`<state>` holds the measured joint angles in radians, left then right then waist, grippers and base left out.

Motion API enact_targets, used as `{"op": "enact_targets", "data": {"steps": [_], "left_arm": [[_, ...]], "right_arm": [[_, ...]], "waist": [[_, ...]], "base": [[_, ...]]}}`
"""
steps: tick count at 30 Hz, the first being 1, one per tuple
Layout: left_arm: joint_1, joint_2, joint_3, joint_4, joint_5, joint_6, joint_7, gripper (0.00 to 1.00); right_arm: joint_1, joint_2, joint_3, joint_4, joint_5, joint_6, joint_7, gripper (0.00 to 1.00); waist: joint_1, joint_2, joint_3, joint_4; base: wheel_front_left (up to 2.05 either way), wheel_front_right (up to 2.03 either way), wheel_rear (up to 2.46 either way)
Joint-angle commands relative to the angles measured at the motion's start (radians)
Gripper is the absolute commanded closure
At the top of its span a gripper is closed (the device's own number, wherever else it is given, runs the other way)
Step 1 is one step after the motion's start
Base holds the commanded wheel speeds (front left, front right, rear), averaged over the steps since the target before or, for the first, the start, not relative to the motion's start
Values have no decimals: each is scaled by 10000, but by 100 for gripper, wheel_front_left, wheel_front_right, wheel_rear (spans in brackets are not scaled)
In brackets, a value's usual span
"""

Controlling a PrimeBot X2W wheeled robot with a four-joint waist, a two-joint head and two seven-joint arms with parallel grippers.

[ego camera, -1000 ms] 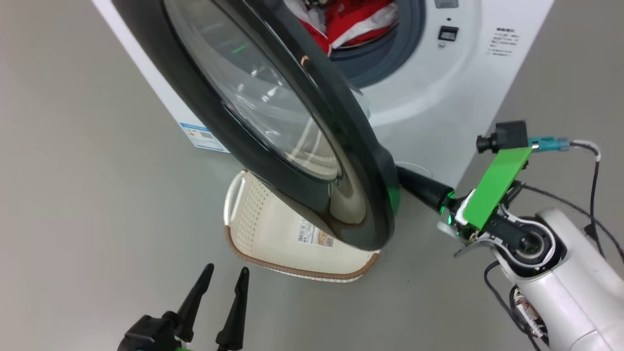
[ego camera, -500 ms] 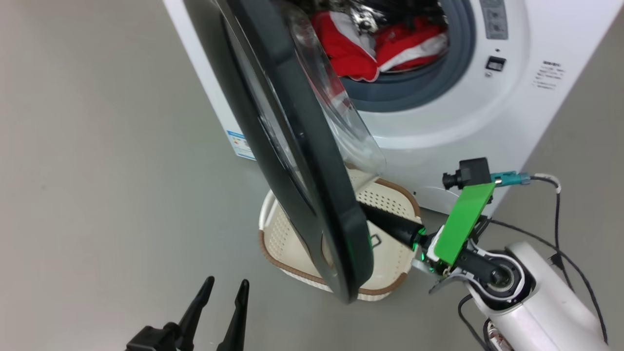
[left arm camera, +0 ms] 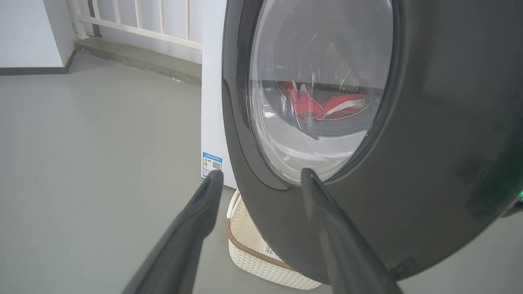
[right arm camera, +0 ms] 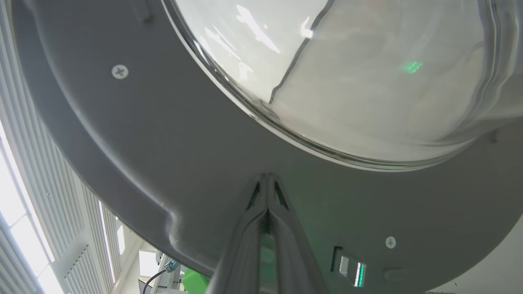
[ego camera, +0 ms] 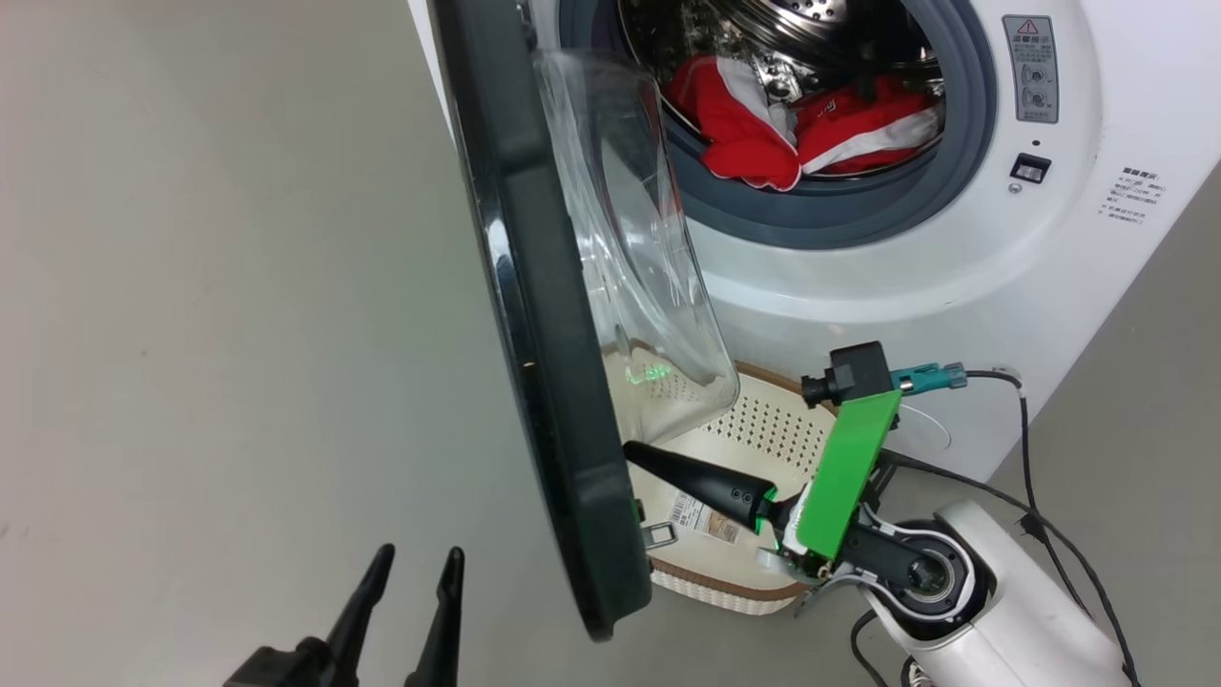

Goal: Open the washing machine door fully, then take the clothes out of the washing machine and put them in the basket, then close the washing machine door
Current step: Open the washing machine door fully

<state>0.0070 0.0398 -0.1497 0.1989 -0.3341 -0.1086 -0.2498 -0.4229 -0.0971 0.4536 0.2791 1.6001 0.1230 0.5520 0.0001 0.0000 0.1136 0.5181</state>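
Note:
The white washing machine (ego camera: 858,277) stands at the upper right, and red and white clothes (ego camera: 763,129) lie in its steel drum. The washing machine door (ego camera: 553,382) hangs open, edge-on to my head view, its glass bowl (ego camera: 639,248) facing the drum. My right gripper (ego camera: 631,448) is shut, its tips (right arm camera: 267,177) pressed on the door's dark grey inner side (right arm camera: 163,143) below the glass. The cream basket (ego camera: 763,429) sits on the floor under the door. My left gripper (ego camera: 412,563) is open and empty, short of the door's black outer face (left arm camera: 429,143).
Grey floor (ego camera: 210,334) spreads wide to the left of the door. A white railing (left arm camera: 139,20) and a wall stand behind the machine. Cables (ego camera: 1040,448) trail from my right wrist beside the machine's front corner. A metal latch (ego camera: 658,534) juts from the door's lower rim.
The door has swung wider, from showing its outer face to standing edge-on, with my shut right gripper still at its lower inner rim. The head camera has shifted. My left gripper stays open.

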Motion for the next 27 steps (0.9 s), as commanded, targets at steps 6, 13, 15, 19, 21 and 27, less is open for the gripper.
{"op": "enact_targets", "data": {"steps": [6,13,15,19,21,27], "left_arm": [[125,104,528,-560,70,241,-120,0],[250,104,665,-687,74,294,-120,0],[277,104,686,-702,88,299,-120,0],[317,104,706,-721,132,297,-120,0],[322,104,711,-717,154,283,-120,0],[312,104,714,-655,211,229,-120,0]], "right_arm": [[-173,370,440,-211,-27,77,101,100],[-257,436,689,-114,-11,77,73,100],[-259,444,722,-114,-11,77,37,100],[-236,455,739,-134,-14,77,-105,100],[-202,457,712,-129,-62,77,-223,90],[50,352,498,-3,-456,77,-927,0]], "waist": [[-1,0,-29,53],[-1,0,-102,58],[-1,0,-132,50],[-1,0,-199,25],[-1,0,-235,9],[-1,0,-328,-44]], "base": [[0,0,0],[0,0,0],[0,0,0],[0,0,0],[0,0,0],[0,0,0]]}}
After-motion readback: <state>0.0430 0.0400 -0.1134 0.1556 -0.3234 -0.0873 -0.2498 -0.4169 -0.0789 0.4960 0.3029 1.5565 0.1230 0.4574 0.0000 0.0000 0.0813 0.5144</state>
